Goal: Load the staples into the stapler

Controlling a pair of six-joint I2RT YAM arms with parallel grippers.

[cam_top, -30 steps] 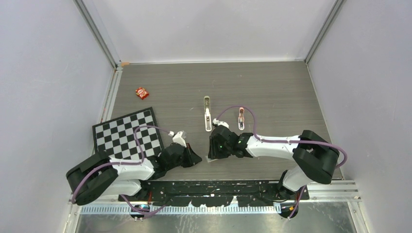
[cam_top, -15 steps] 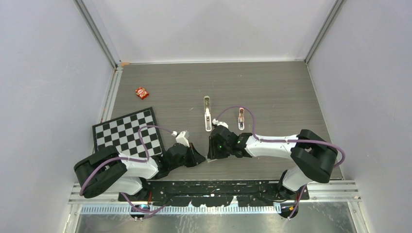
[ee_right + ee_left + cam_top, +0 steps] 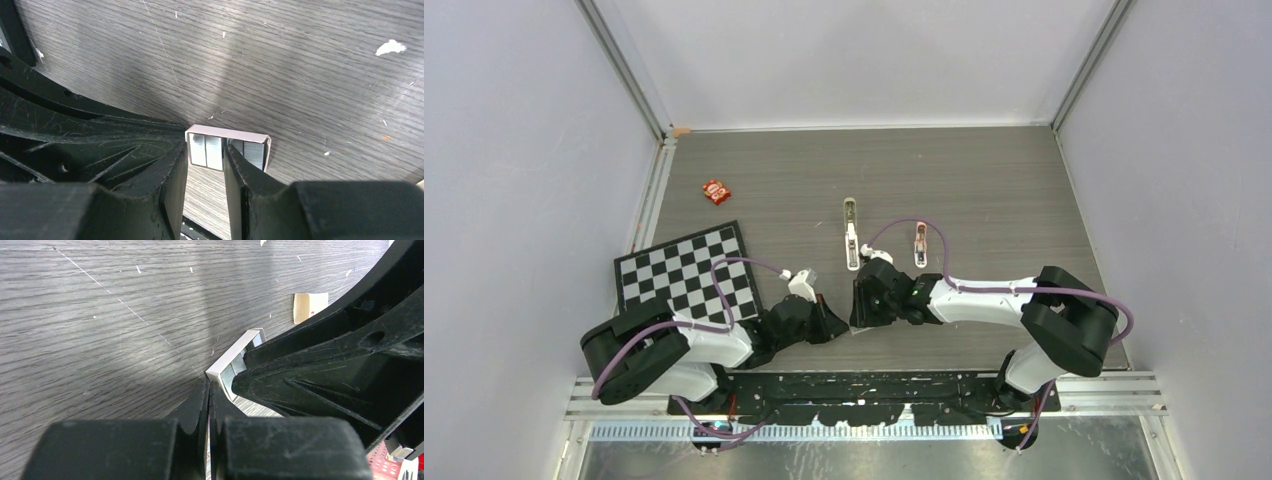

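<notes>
The stapler (image 3: 851, 236) lies swung open in a long line at mid-table, away from both grippers. The staples (image 3: 206, 150) are silvery blocks in a small white box (image 3: 227, 133) on the table near the front. My right gripper (image 3: 206, 155) points down at the box, and its fingers are part open about the left pair of blocks. In the top view it (image 3: 861, 317) stands over the box (image 3: 856, 327). My left gripper (image 3: 208, 385) is shut with nothing in it, and its tips touch the corner of the box (image 3: 235, 351). It (image 3: 831, 324) sits just left of the right gripper.
A pink stapler-like object (image 3: 919, 243) lies right of the stapler. A checkerboard (image 3: 686, 275) lies flat at the left, with a red packet (image 3: 716, 191) beyond it. A beige sticker (image 3: 310, 306) is on the table past the box. Walls enclose the table.
My left arm has edged right, bringing its shut tips up to the box. The right gripper has held its place over the box.
</notes>
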